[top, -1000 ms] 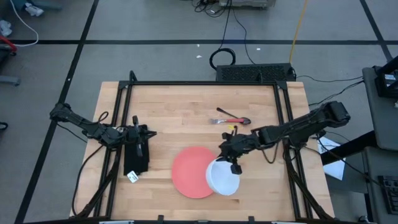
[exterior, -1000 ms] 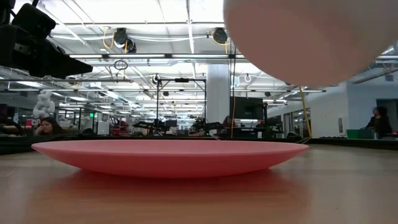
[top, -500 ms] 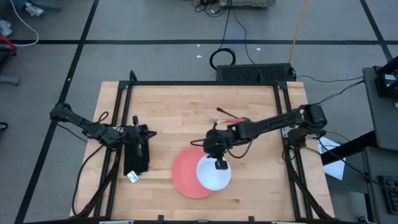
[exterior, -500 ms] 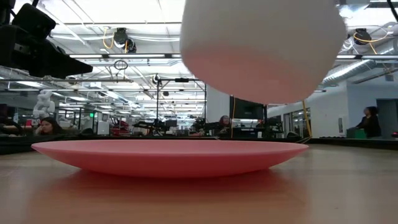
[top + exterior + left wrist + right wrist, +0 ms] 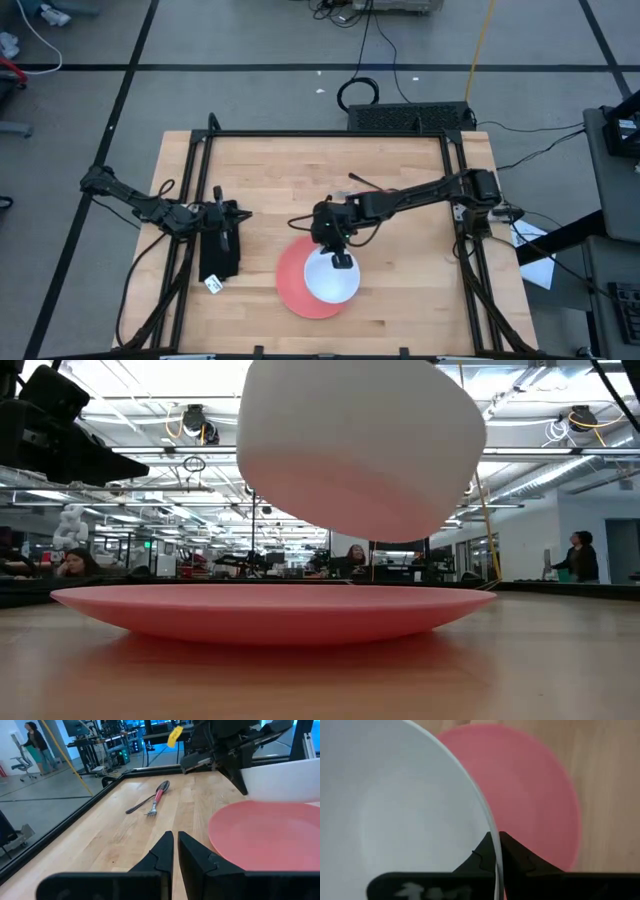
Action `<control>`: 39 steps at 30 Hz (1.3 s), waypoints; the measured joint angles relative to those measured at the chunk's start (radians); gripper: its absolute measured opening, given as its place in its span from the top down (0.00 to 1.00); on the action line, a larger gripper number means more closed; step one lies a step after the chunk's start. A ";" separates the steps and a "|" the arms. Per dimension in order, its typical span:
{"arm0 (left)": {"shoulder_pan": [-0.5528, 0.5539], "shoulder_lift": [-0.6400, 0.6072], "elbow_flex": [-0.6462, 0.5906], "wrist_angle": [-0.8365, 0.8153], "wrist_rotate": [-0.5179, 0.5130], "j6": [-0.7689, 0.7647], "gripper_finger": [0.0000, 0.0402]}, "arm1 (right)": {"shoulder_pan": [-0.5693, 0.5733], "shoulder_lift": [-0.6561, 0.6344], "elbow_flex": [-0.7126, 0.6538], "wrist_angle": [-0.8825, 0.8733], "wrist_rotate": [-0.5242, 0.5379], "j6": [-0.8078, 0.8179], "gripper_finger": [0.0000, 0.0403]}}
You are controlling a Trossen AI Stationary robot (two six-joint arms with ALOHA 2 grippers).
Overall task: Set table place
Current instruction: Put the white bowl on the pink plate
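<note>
One pink plate (image 5: 305, 288) lies on the light-wood plank bench (image 5: 280, 170). One white bowl (image 5: 332, 279) hangs above the plate, its rim pinched by the right tool (image 5: 341, 261). One red-handled fork (image 5: 154, 802) lies beyond the plate. The left tool (image 5: 222, 232), fingers nearly together and holding nothing, rests left of the plate.

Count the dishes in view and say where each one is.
2. The pink plate lies on the table. The white bowl hangs above the plate, its rim pinched in the right gripper. None seems hidden.
</note>
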 joint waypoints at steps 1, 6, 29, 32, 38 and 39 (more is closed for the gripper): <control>0.000 0.003 0.000 0.000 0.000 0.000 0.92 | -0.001 0.012 0.013 -0.005 -0.009 -0.001 1.00; 0.000 0.012 0.000 0.000 0.001 0.000 0.92 | -0.012 0.067 0.073 -0.048 -0.012 -0.002 1.00; 0.000 0.027 0.000 0.000 0.000 0.000 0.92 | -0.019 0.295 0.336 -0.185 -0.035 -0.047 1.00; 0.000 0.034 0.000 0.000 0.000 0.000 0.92 | -0.019 0.295 0.336 -0.200 -0.036 -0.046 1.00; 0.000 0.037 0.000 0.000 0.000 0.000 0.92 | -0.009 0.295 0.336 -0.196 -0.035 -0.036 1.00; 0.000 0.040 0.000 0.000 0.000 0.000 0.92 | -0.005 0.295 0.336 -0.193 -0.034 -0.036 1.00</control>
